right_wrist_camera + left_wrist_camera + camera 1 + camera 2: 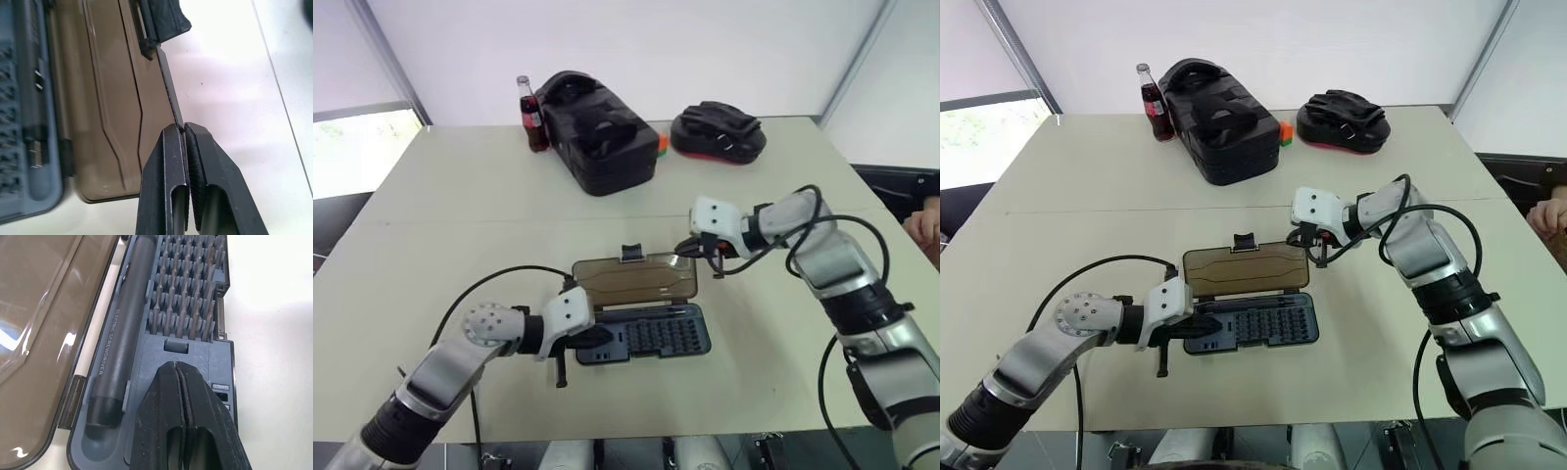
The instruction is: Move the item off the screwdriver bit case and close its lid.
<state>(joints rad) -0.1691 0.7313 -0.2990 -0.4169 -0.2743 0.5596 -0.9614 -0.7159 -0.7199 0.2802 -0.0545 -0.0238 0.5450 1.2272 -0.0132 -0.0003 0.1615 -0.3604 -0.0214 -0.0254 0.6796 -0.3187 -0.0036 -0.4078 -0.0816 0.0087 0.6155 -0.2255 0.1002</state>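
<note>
**Reporter:** Where is the screwdriver bit case (651,338)?

**Photographer:** Open at mid-table (460,215), with its lid (634,279) tilted up on the far side. The right gripper (183,128) pinches the lid's far-right rim. The left gripper (175,366), closed and empty, rests on the tray.

**Reporter:** How will it handle?

**Photographer:** Probably light, stiff plastic. Inside are an electric screwdriver (117,333) and bits (186,289).

bottle (530,116) sits left of the bag (597,132), both behind the case (646,335).

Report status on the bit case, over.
Left gripper shut, tips over one end of the tray. Right gripper shut on the lid. Lid open, tilted up off table. Left gripper sits in the closing path.
</note>
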